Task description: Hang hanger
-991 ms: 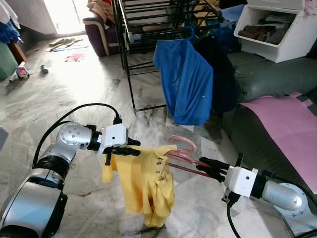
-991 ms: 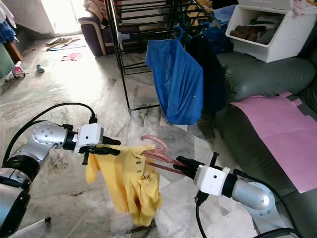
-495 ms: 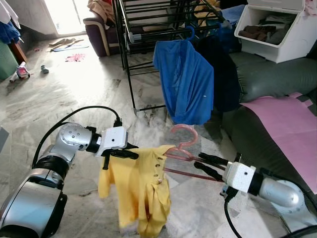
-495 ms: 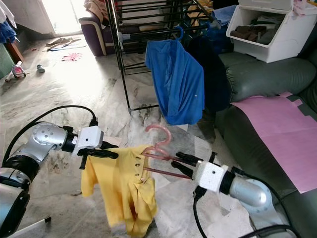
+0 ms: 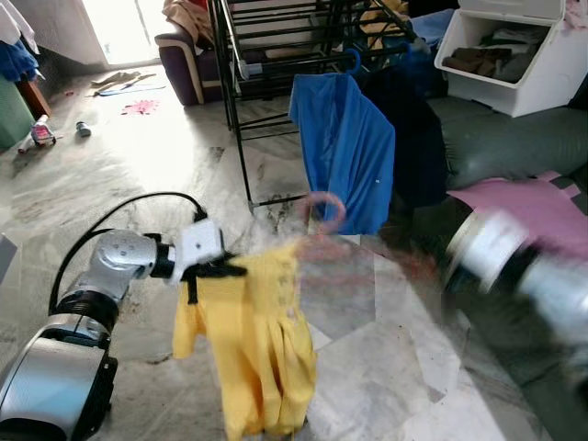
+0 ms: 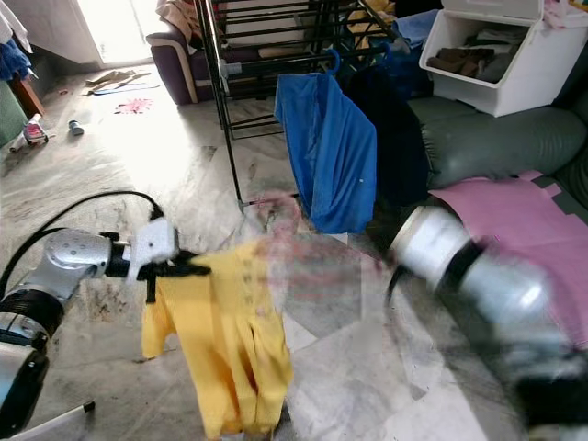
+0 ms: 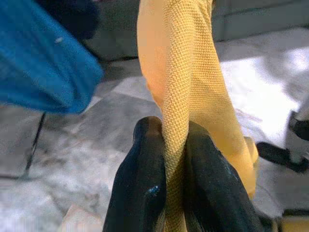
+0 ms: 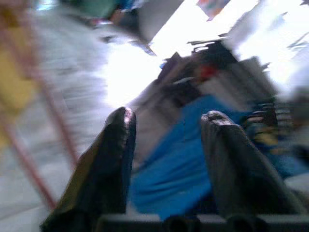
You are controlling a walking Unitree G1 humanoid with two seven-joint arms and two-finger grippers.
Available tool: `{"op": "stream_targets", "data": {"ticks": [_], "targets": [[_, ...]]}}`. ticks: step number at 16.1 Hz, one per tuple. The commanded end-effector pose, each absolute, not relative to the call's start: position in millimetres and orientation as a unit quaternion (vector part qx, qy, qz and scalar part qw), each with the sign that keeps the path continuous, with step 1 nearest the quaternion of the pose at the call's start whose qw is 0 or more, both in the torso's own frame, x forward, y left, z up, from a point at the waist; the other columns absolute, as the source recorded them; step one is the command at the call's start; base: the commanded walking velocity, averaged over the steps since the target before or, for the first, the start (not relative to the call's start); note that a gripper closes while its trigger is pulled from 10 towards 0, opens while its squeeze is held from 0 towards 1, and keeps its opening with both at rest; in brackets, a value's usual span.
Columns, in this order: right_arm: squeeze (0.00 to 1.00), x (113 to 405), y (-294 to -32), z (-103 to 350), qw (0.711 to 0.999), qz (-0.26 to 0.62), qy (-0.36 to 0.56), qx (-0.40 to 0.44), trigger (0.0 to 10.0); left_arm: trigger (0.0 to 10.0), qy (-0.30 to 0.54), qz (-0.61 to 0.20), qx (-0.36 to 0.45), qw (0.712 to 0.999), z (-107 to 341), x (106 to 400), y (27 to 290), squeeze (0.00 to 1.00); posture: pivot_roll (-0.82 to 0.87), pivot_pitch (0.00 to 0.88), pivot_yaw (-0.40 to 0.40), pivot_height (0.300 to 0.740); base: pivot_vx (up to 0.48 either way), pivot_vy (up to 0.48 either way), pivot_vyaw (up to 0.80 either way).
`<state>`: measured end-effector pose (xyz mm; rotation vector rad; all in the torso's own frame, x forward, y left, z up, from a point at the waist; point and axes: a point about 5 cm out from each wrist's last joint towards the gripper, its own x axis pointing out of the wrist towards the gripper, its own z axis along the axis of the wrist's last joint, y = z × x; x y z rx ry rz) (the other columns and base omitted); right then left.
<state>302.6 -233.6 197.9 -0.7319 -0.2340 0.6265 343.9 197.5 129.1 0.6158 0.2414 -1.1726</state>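
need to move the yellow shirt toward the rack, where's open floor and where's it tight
Open marble floor lies left of the drying rack, up to the sofa. Tight: the blue shirt hangs off the rack beside the grey couch. The left pincer grips the yellow shirt; clutter sits far left.

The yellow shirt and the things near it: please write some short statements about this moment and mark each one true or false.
1. The left tool is shut on the yellow shirt. True.
2. The right tool is clamped on the blue garment. False: its fingers stand apart with nothing between them, and the blue garment lies beyond them.
3. The blue garment hangs on the black drying rack. True.
4. The yellow shirt lies flat on the floor. False: it hangs from the left tool.
5. A white bin stands on the sofa. True.
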Motion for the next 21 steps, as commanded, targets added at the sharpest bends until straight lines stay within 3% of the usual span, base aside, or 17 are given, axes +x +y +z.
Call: {"op": "stream_targets", "data": {"ticks": [1, 3, 6, 9, 12, 16, 18, 21], "targets": [[1.0, 304.7, -238.0, 196.9, 0.89, 0.282, -0.11, -0.34, 10.0, 0.0, 0.106, -0.516, 0.279, 0.803, 135.3, 347.5, 205.6, 0.0, -0.06, 0.002, 0.049, 0.74, 0.0, 0.0, 0.0], [1.0, 315.3, -256.1, 214.6, 0.92, 0.158, -0.142, -0.329, 10.0, 0.0, 0.102, -0.467, 0.26, 0.839, 136.3, 352.7, 209.8, 0.0, -0.06, 0.001, 0.05, 0.74, 0.0, 0.0, 0.0], [1.0, 314.5, -269.6, 204.8, 0.95, 0.03, -0.139, -0.278, 10.0, 0.0, 0.067, -0.396, 0.197, 0.894, 149.4, 364.0, 213.2, 0.0, -0.05, 0.002, 0.051, 0.74, 0.0, 0.0, 0.0], [1.0, 305.5, -267.1, 170.0, 0.976, -0.051, -0.109, -0.183, 10.0, 0.0, 0.023, -0.399, 0.127, 0.908, 167.4, 369.9, 210.6, 0.0, -0.04, 0.009, 0.051, 0.74, 0.0, 0.0, 0.0], [1.0, 304.1, -241.9, 137.0, 0.989, -0.022, -0.062, -0.131, 10.0, 0.0, -0.031, -0.499, 0.107, 0.86, 182.6, 365.4, 192.4, 0.0, -0.02, 0.01, 0.047, 0.74, 0.0, 0.0, 0.0], [1.0, 315.5, -206.4, 104.9, 0.993, 0.089, 0.032, -0.066, 10.0, 0.0, -0.047, -0.633, 0.16, 0.756, 192.5, 352.4, 163.6, 0.0, -0.01, 0.009, 0.04, 0.74, 0.0, 0.0, 0.0], [1.0, 315.1, -197.3, 98.1, 0.988, 0.134, 0.057, -0.048, 10.0, 0.0, -0.059, -0.652, 0.172, 0.736, 198.6, 350.7, 157.3, 0.0, 0.0, 0.007, 0.039, 0.74, 0.0, 0.0, 0.0], [1.0, 299.6, -178.3, 85.4, 0.959, 0.262, 0.107, -0.029, 10.0, 0.0, -0.073, -0.661, 0.184, 0.724, 206.4, 350.8, 151.0, 0.0, 0.0, 0.008, 0.043, 0.74, 0.0, 0.0, 0.0]]}}
